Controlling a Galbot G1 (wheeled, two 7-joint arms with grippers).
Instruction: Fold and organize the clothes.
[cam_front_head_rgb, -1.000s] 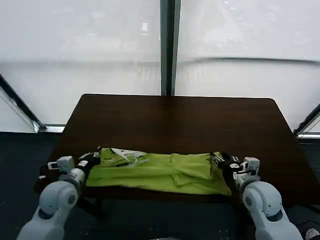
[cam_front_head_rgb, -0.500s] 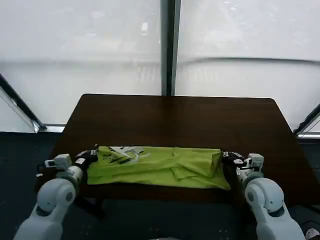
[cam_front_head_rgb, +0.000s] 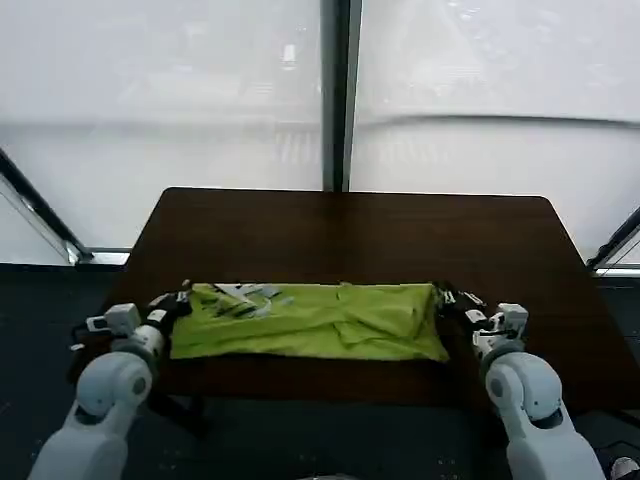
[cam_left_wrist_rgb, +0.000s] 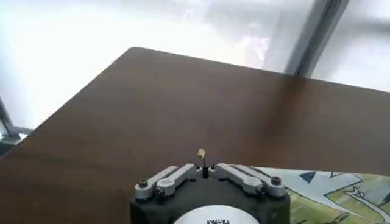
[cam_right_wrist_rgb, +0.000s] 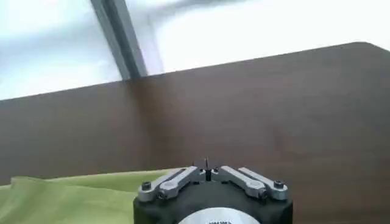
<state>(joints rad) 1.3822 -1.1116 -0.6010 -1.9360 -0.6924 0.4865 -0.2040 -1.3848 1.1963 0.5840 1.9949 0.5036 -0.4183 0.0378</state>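
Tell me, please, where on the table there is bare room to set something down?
The far half of the table, between the green T-shirt and the window edge, is bare wood. A narrow bare strip also runs along the near edge in front of the shirt. It is crowded at the shirt's ends: the left gripper sits at one, the right gripper at the other.

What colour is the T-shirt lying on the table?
The T-shirt is lime green with a small white print at one end; the head view shows it best.

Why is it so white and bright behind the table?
Head view: daylight through the windows washes out the background, leaving the dark table dim. Left wrist view: the same glare whitens everything beyond the table edge. Right wrist view: bright, hazy glass again.
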